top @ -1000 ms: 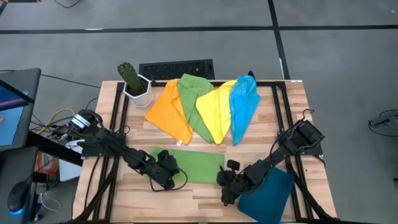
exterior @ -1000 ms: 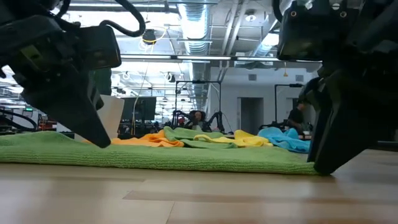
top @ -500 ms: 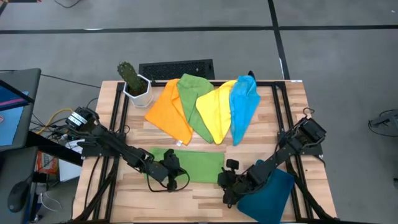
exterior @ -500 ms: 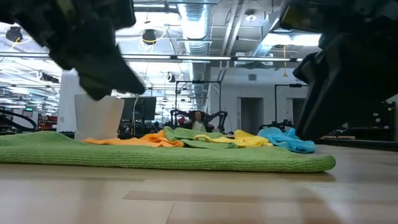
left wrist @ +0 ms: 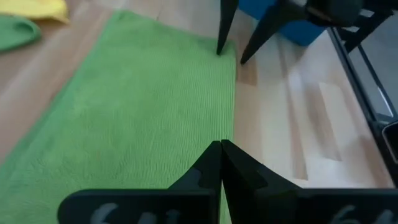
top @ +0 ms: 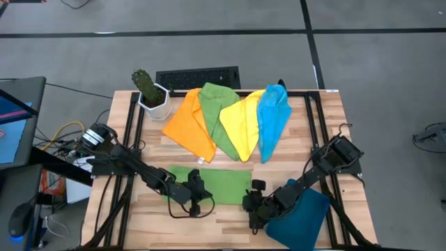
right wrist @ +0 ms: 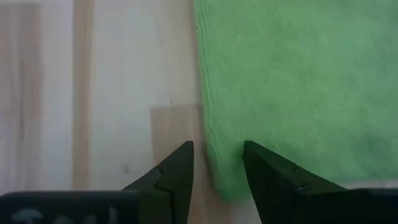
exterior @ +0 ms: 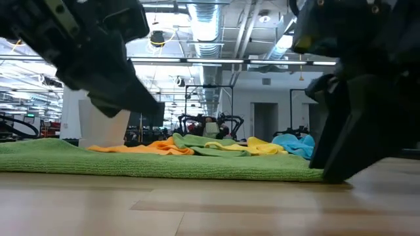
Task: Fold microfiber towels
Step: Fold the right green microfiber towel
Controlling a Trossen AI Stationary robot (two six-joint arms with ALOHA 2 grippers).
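Right wrist view: the right end effector (right wrist: 217,163) is seen with fingers parted astride the corner of the flat green towel (right wrist: 292,87), one tip on the wood, the other over the cloth; whether the fabric is touched cannot be told. The left end effector (left wrist: 221,163) is shown clenched, tips together above the same towel's edge. From the high view, this towel lies at the tabletop's (top: 317,129) near side, with the teal cloth (top: 300,216) just beside it. Orange (top: 188,122), green (top: 214,115), yellow (top: 242,122) and blue (top: 272,118) towels are fanned behind, near a potted cactus (top: 148,89).
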